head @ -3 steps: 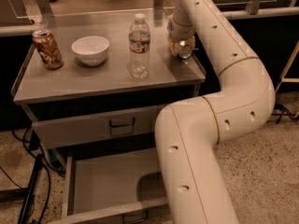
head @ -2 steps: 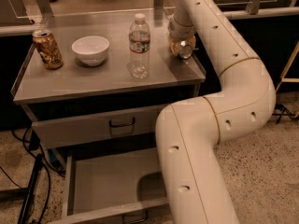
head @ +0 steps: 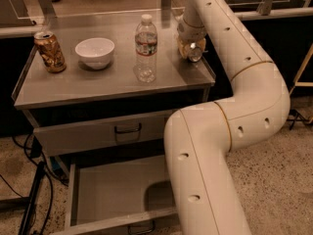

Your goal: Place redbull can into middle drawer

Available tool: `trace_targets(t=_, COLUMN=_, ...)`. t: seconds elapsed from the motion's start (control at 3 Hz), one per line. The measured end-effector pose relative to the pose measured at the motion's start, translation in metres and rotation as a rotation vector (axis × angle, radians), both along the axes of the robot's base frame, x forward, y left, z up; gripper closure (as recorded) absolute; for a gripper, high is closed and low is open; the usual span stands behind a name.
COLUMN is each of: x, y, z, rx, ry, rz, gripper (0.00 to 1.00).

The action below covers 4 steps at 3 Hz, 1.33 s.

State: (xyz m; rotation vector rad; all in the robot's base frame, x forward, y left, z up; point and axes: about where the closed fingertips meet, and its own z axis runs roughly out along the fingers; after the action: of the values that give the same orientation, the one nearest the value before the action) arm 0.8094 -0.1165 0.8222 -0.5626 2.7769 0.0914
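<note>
On the cabinet top, left to right: can, bowl, bottle, hand; the middle drawer lies open below.

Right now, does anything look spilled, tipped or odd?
Nothing stands out. The brown-gold can, white bowl and water bottle stand upright on the cabinet top, the gripper is down at its far right corner, and the middle drawer below is open.

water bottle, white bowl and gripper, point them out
water bottle (head: 145, 44): camera view, on its label
white bowl (head: 95, 58): camera view, on its front wall
gripper (head: 191, 51): camera view, at its tip, over the right rear of the cabinet top (head: 107, 84)
</note>
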Motion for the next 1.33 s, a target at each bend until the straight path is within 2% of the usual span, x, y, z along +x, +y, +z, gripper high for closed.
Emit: trace_targets(t=1.33, x=-0.0018, y=-0.0057, z=0.0017, rx=0.000, ry=-0.001, rz=0.000, gripper=1.00)
